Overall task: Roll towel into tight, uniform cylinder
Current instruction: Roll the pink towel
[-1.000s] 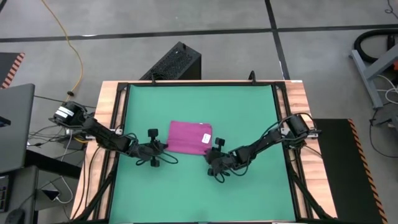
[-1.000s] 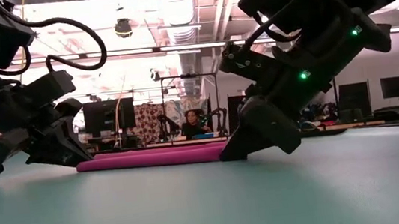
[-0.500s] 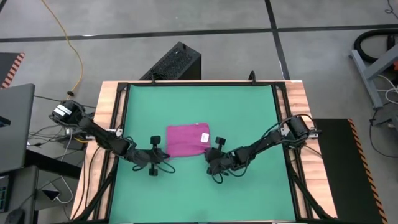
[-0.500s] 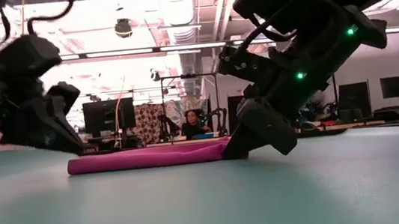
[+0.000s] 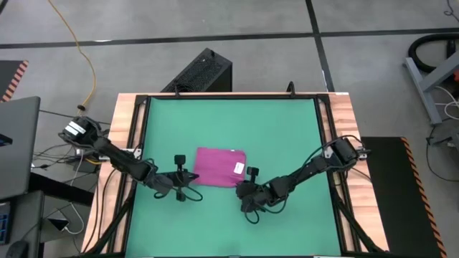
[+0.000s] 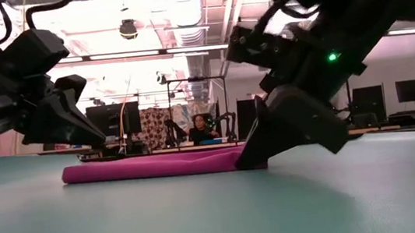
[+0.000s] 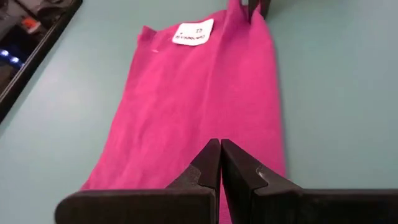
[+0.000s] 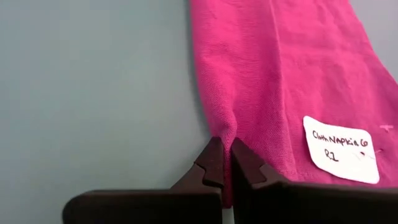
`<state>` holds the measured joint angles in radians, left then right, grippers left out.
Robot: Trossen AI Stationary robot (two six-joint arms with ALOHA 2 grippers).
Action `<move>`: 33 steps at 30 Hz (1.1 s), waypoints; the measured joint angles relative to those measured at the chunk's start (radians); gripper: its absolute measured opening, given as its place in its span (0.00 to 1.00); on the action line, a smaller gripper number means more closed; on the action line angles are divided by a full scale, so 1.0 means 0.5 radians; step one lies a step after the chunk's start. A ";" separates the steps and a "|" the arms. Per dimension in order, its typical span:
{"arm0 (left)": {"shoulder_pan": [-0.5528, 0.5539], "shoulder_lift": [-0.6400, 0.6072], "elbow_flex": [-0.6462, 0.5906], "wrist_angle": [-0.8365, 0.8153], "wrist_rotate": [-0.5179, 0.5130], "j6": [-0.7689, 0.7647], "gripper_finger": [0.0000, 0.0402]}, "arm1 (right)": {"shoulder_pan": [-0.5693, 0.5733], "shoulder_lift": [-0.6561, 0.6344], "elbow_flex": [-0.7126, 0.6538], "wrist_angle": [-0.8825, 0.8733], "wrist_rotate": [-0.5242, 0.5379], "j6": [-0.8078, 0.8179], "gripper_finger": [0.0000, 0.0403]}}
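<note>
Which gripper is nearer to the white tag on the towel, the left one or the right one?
Right. The right gripper is shut on the towel edge beside the white tag. The left gripper is shut at the opposite end.

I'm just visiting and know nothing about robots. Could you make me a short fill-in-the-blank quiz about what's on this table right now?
1. The pink towel lies on a ____ mat.
2. The right gripper is shut on the towel's ____.
3. The small tag on the towel is ____ in colour.
4. The left gripper has its fingers ____.

Missing words: green; edge; white; shut
</note>
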<state>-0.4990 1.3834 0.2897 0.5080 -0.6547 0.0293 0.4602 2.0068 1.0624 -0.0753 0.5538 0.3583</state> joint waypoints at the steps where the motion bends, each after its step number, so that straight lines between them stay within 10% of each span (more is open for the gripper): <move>1: 0.002 0.027 0.000 0.043 0.034 0.020 0.00 | 0.015 0.000 0.014 -0.022 -0.006 0.013 0.04; 33: -0.099 0.182 0.002 0.327 0.306 0.146 0.00 | 0.041 0.002 0.453 -0.586 -0.497 0.058 0.04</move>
<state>-0.5483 1.4746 0.2905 0.6718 -0.5018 0.1024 0.4808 2.0075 1.2888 -0.3683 0.3053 0.3874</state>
